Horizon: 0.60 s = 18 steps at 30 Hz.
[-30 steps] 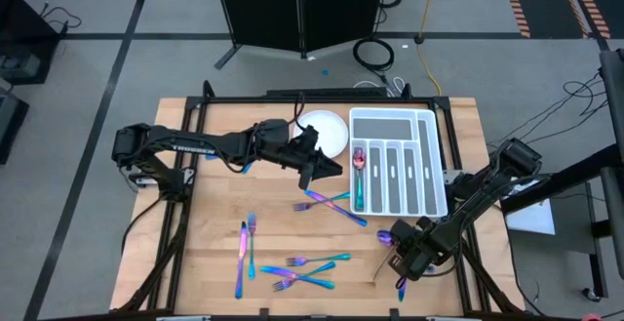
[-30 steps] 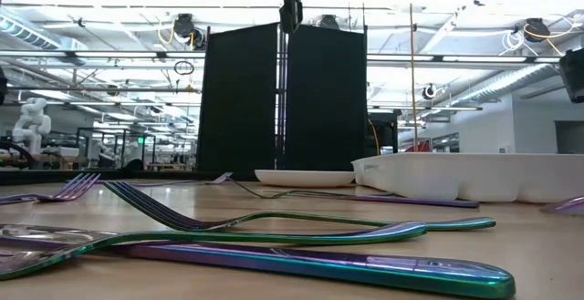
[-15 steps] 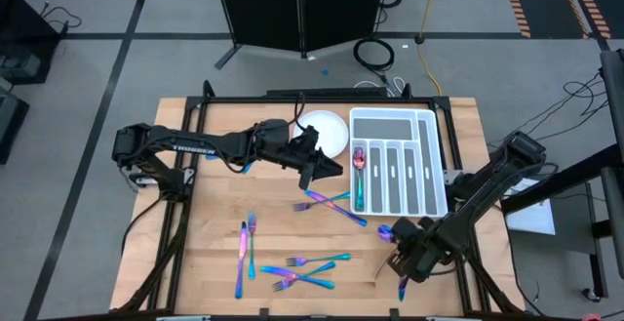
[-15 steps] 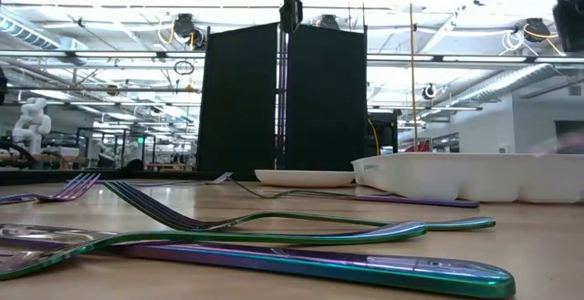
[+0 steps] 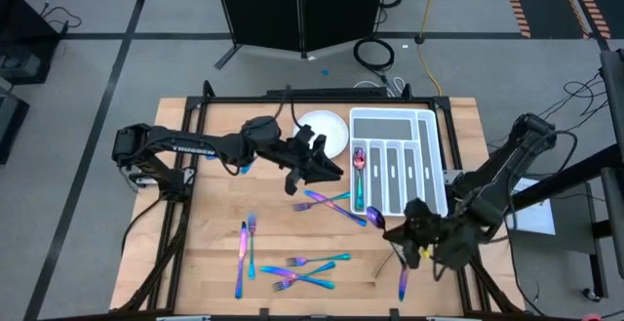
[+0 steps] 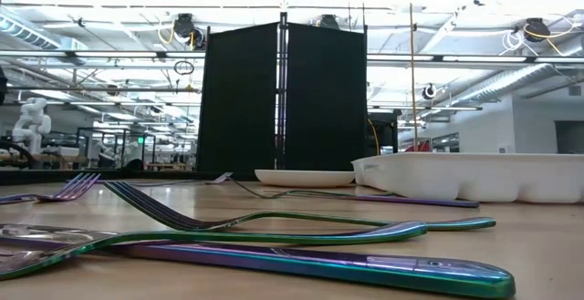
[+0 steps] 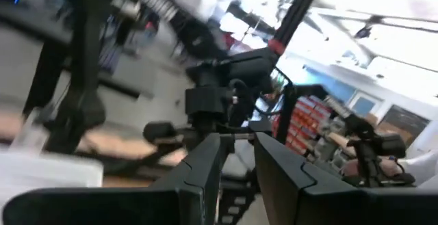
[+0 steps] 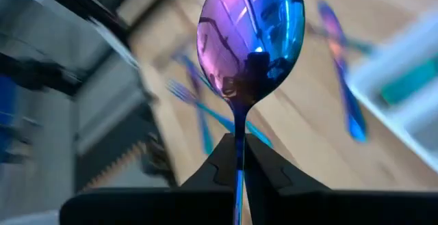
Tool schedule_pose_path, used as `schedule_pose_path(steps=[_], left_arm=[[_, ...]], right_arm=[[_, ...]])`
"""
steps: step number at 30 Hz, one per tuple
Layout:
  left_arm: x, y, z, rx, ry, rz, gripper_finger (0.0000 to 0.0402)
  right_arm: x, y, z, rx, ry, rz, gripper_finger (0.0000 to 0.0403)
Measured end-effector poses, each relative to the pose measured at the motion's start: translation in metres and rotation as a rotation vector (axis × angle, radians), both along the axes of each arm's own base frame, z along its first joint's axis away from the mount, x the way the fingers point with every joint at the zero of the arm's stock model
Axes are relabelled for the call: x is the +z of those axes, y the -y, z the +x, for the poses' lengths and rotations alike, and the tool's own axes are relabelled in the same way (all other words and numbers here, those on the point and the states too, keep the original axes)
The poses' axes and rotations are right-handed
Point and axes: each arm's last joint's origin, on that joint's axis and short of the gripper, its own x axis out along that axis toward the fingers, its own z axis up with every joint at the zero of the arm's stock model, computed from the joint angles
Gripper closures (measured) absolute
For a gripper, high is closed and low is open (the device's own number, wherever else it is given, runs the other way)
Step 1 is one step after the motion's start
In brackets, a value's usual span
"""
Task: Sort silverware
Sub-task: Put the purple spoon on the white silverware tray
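Purple and blue, the spoon (image 8: 248, 40) stands bowl-up in the right pincer (image 8: 236, 158), whose fingers are clenched on its handle. In the high view that pincer (image 5: 408, 233) hangs above the table (image 5: 214, 262), just off the near corner of the white cutlery tray (image 5: 439, 180). Doing this step well likely means carrying the spoon over the tray slot that already holds a spoon (image 5: 358, 160), turning it to lie along the slot, lowering it close, and only then letting go, so it does not bounce out. More silverware lies loose on the table: forks (image 5: 302, 270) at the near edge, a pair (image 5: 244, 248) beside them, crossed pieces (image 5: 331, 204) next to the tray. Farther off, the left pincer (image 5: 310, 165) hovers near the white plate (image 5: 327, 131); its fingers (image 7: 205, 177) sit close together with a narrow gap, holding nothing.
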Motion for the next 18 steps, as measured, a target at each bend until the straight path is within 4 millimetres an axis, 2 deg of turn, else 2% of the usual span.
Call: schedule_pose_path(steps=[4,8,14,18], left_arm=[[0.004,0.002,0.001,-0.007,0.076,0.002,0.0311],[-0.004,0.012,0.010,-0.023,0.077,-0.072,0.0311],[-0.017,0.032,0.023,-0.042,0.149,-0.116,0.0311],[-0.021,0.037,0.027,-0.057,0.221,-0.119,0.0311]], right_arm=[[0.026,0.006,0.000,0.015,0.209,-0.066,0.0403],[0.047,0.013,0.004,0.011,0.354,-0.131,0.0403],[0.059,0.022,0.016,0.024,0.442,-0.189,0.0403],[0.061,0.029,0.023,0.023,0.451,-0.181,0.0403]])
